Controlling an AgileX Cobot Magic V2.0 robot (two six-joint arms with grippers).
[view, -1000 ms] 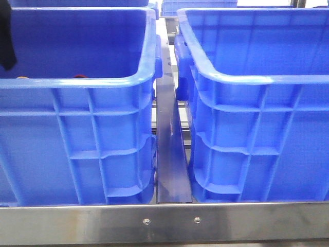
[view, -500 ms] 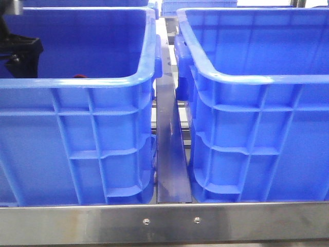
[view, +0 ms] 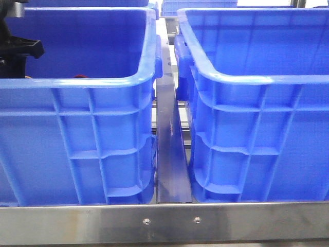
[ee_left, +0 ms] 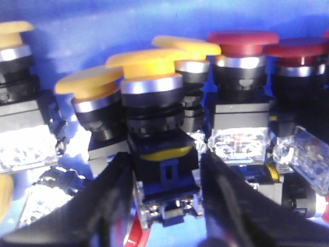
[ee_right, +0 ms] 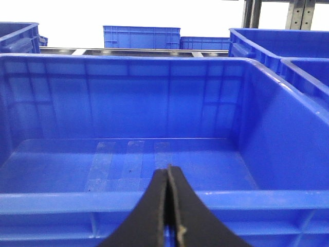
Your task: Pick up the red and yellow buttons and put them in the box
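Note:
Several yellow and red buttons lie crowded in the left blue crate [view: 103, 81]. My left gripper [ee_left: 165, 170] is down in this crate, its fingers pressed on both sides of the dark body of one yellow button [ee_left: 149, 64]. A red button [ee_left: 241, 41] lies close beside it, with more yellow ones around. In the front view only the left arm's black end [view: 18, 51] shows, with a sliver of red cap [view: 78, 76] above the rim. My right gripper [ee_right: 167, 177] is shut and empty, over the near rim [ee_right: 77, 200] of the right blue crate [view: 267, 80], which is bare inside.
A metal rail [view: 172, 154] runs between the two crates and a steel bar [view: 169, 221] crosses the front. More blue crates [ee_right: 141, 37] stand behind on the rack.
My left arm has come further into the left crate from the left edge, then nearly stopped. A sliver of orange cap now shows under it. The right side is unchanged.

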